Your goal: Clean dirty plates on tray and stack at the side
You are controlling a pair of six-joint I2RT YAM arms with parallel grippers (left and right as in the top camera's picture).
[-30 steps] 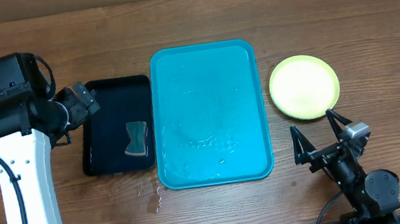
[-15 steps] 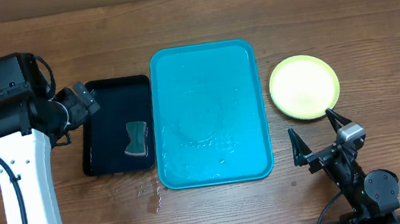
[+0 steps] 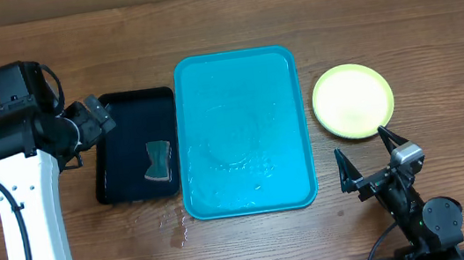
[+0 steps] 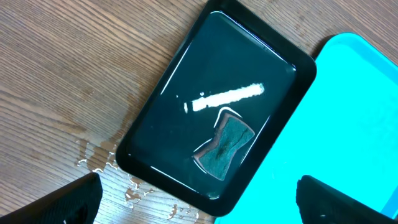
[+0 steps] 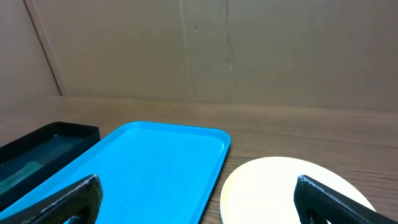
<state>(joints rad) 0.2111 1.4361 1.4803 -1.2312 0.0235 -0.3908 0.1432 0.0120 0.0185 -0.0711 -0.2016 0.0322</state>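
Left gripper (image 3: 96, 117): jaws are being shown spread wide, nothing is being gripped. It is being held over the 9 o'clock edge of the smaller black rectangular plastic tray (image 3: 122, 130). A shallow layer of water is being seen in that tray, with a dark teal bow-tie-shaped sponge (image 3: 160, 161) lying in it toward 4 o'clock. Water droplets (image 3: 176, 227) are being seen on the brown wooden table (image 3: 228, 24), just off the black tray's 5 o'clock corner.

Right gripper (image 3: 361, 142): jaws are likewise being shown fully apart, nothing is being gripped. It is being held low near the table's 5 o'clock area, fingers pointing toward 12 o'clock.

A round plastic plate with yellow-green rim and pale centre (image 3: 353, 100) is lying on the table just past the right gripper at 12 o'clock, untouched. Whether more plates are being stacked under it cannot be told.

The large turquoise-blue rectangular plastic tray (image 3: 238, 85) is lying at table centre, just beside the black tray at 9 o'clock and near the plate at 3 o'clock. A wet film is being seen on its surface.
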